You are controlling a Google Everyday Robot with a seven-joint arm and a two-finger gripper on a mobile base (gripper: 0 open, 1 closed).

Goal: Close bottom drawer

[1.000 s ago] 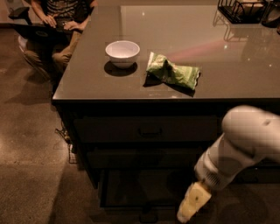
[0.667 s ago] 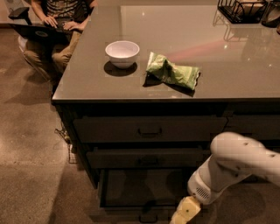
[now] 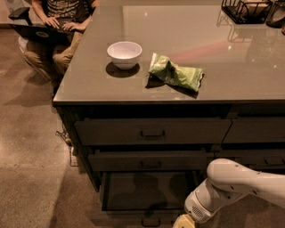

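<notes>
We had the wide, dark grey-brown bottom drawer [image 3: 147, 191] standing pulled out at the foot of the left-hand stack. Its deep dark box was open to view, and its plain front with the small rectangular pull sat right at the lower edge of the shot. Above it, the two similar drawer fronts [image 3: 151, 131] lay one over the other under the top.

The robot's rounded white arm [image 3: 240, 182] reached in from the lower right. The cream-coloured gripper [image 3: 183, 221] was down at the very bottom edge, just beside the right end of the open drawer. It was wide open but cut off there, so we could not tell whether it touched the drawer.

Up on the glossy grey-brown desk [image 3: 187, 31] we saw a round white bowl [image 3: 124, 53] near the front left. A crumpled green foil bag [image 3: 176, 73] lay just to its right, apart from it. A black wire basket [image 3: 245, 10] sat at the far right corner. Off the far left corner, a seated person [image 3: 58, 26] had both hands on a dark laptop [image 3: 38, 32].
</notes>
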